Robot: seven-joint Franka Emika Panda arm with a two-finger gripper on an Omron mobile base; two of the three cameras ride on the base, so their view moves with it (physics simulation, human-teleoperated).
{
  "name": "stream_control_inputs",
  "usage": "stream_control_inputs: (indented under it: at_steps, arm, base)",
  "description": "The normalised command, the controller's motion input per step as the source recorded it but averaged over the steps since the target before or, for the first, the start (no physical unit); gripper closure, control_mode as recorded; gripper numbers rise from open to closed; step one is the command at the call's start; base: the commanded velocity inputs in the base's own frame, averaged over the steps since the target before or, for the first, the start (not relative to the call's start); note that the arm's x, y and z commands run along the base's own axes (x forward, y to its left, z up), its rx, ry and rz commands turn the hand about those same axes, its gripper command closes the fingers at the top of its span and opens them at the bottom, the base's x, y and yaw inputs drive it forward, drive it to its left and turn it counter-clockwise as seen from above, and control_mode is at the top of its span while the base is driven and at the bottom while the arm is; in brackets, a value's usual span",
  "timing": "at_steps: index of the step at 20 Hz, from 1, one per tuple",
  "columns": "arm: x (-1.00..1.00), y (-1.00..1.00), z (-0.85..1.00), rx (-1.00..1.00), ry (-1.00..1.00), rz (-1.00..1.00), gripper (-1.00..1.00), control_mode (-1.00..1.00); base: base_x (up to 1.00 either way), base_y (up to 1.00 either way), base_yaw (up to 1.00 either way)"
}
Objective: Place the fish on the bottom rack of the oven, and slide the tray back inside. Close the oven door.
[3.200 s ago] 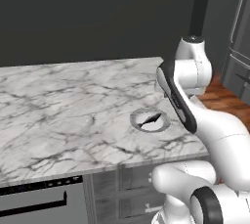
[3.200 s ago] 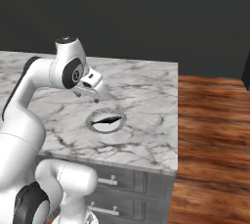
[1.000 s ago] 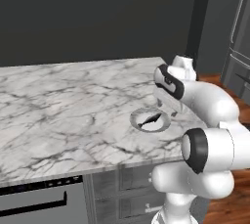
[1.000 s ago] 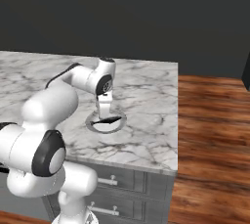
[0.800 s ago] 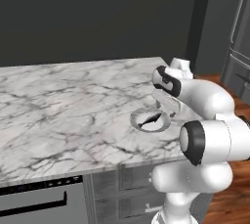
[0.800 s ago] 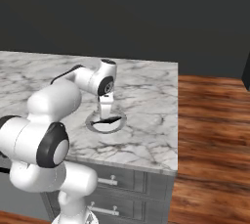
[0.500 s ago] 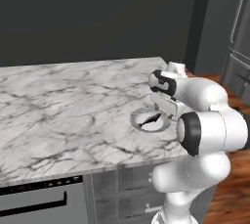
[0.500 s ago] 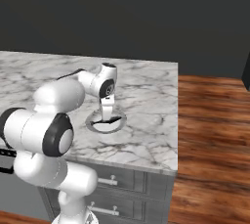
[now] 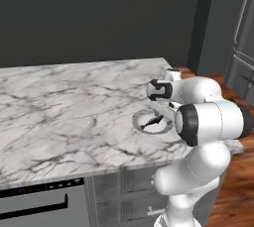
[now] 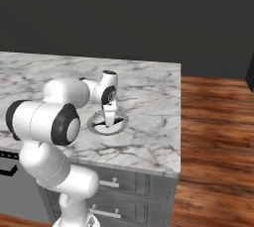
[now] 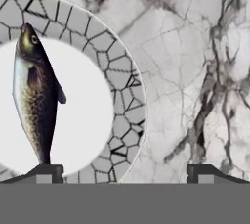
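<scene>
fish on plate, beyond left fingertip of spread hand

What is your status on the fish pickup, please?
Gripper open, low over the plate, off-centre. Fish lies on the plate by one fingertip, not grasped. Nothing in the way on the counter.

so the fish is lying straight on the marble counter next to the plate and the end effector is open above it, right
Not quite. The fish lies on the round plate, not on the bare marble counter; the hand view shows its dark body across the plate's white middle. The rest holds: the end effector is open above it.
</scene>
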Motion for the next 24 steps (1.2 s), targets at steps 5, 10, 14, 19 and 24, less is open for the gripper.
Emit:
stream_control_inputs:
  at_steps: [5,10,14,19,24]
  arm:
    - [0.33,0.00,-0.25,0.00,0.00,0.00,-1.00,-1.00]
    - [0.36,0.04,-0.26,0.00,0.00,0.00,-1.00,-1.00]
    - [0.33,0.07,-0.27,0.00,0.00,0.00,-1.00,-1.00]
    - [0.31,0.07,-0.29,0.00,0.00,0.00,-1.00,-1.00]
    - [0.24,0.01,-0.32,0.00,0.00,0.00,-1.00,-1.00]
  base:
    - [0.00,0.00,0.00]
    - [0.00,0.00,0.00]
    - [0.00,0.00,0.00]
    - [0.00,0.00,0.00]
    - [0.00,0.00,0.00]
